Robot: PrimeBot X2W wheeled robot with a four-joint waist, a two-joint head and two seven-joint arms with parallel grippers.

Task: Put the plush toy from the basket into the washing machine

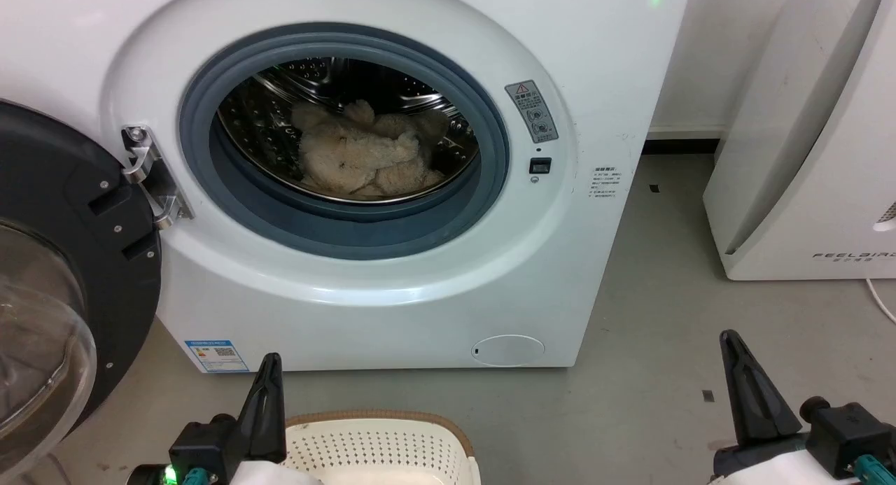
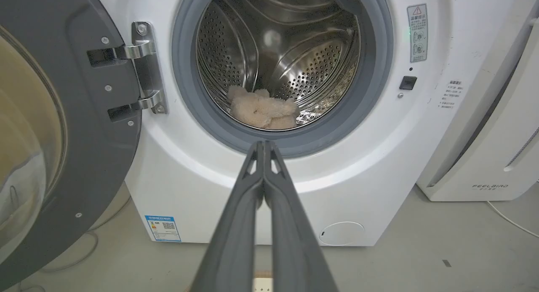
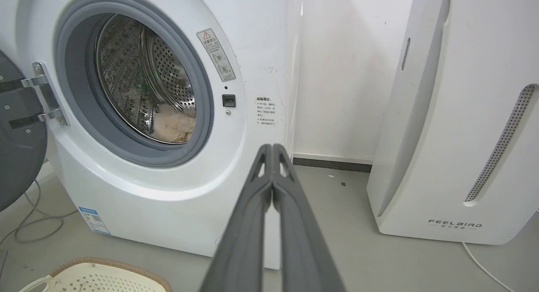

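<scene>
Inside the washer [image 1: 392, 310], low in the drum [image 1: 269, 124], near its front lip: toy [image 1: 357, 159]. In front of the washer, short of it: left gripper [image 2: 264, 142] and right gripper [image 3: 273, 145], fingers pressed together on nothing. Risks pinching fur against the gasket [image 1: 350, 236] on closing the door [image 1: 70, 212].

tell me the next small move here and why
Probably ease the left hand toward the open door to swing it shut: the plush toy already lies in the drum of the washing machine, and the left hand and right hand are shut, holding nothing.
</scene>
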